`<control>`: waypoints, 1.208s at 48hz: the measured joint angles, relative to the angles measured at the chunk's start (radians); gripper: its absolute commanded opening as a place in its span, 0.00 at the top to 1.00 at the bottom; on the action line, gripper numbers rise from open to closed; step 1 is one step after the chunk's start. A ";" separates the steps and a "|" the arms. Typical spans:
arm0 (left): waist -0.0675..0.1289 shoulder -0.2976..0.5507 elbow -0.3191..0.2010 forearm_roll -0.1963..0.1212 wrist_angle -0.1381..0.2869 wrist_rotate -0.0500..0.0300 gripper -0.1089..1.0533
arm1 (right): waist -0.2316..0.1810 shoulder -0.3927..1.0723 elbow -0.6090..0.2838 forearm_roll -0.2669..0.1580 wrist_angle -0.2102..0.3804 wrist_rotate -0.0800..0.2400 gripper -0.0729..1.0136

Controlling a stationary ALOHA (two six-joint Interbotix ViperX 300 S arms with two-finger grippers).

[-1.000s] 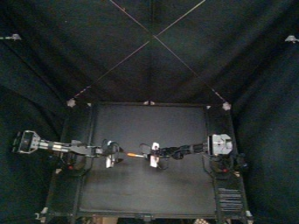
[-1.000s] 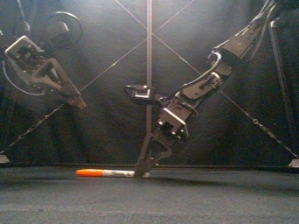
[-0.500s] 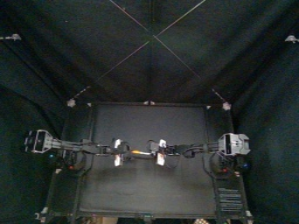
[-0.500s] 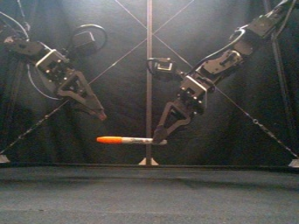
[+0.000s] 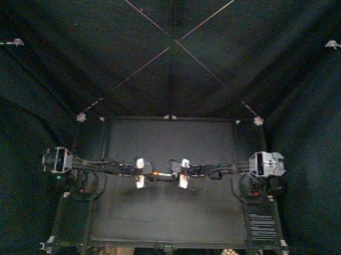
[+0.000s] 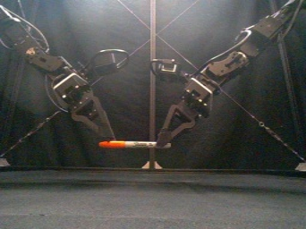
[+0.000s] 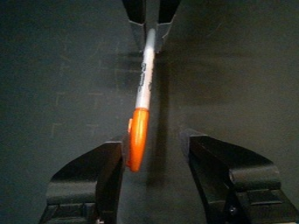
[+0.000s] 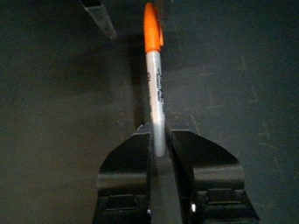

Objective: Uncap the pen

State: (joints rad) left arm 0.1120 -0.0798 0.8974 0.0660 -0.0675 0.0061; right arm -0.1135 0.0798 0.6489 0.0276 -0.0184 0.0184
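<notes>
A marker pen point(image 6: 134, 143) with a white barrel and an orange cap point(image 6: 110, 143) hangs level above the table, cap pointing left. My right gripper point(image 6: 162, 140) is shut on the barrel's right end point(image 8: 152, 87). Coming down from the left, my left gripper point(image 6: 99, 133) stands open at the cap end. In the left wrist view the orange cap point(image 7: 136, 140) lies between the two spread jaws of the left gripper point(image 7: 152, 150), closer to one jaw, with a gap on the other side. From above, the pen point(image 5: 160, 177) spans the two grippers near the table's middle.
The black table point(image 6: 153, 201) lies well below the pen with nothing else on it. Both arms slant down from the upper corners in the front view.
The right gripper has lifted the pen off the table and holds it still. The left gripper has come down and to the right until its jaws flank the cap.
</notes>
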 measured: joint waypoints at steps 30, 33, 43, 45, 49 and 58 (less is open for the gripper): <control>0.018 0.020 -0.009 0.067 0.006 0.0031 0.55 | -0.003 -0.003 0.012 -0.003 -0.018 -0.005 0.49; 0.023 0.014 -0.006 0.080 0.015 0.0015 0.54 | -0.003 -0.015 0.031 0.000 -0.034 -0.003 0.49; 0.037 -0.075 0.041 0.080 0.034 -0.0046 0.54 | -0.011 -0.124 0.149 0.025 -0.126 0.003 0.49; 0.048 -0.101 0.095 0.080 0.046 -0.0046 0.54 | -0.017 -0.146 0.195 0.034 -0.133 0.003 0.49; 0.060 -0.149 0.133 0.081 0.046 -0.0031 0.54 | -0.023 -0.179 0.258 0.048 -0.172 0.002 0.49; 0.060 -0.245 0.183 0.081 0.048 0.0000 0.54 | -0.026 -0.232 0.347 0.075 -0.235 0.002 0.49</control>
State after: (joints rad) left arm 0.1718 -0.3252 1.0799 0.1473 -0.0199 0.0061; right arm -0.1396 -0.1519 0.9956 0.1028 -0.2531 0.0199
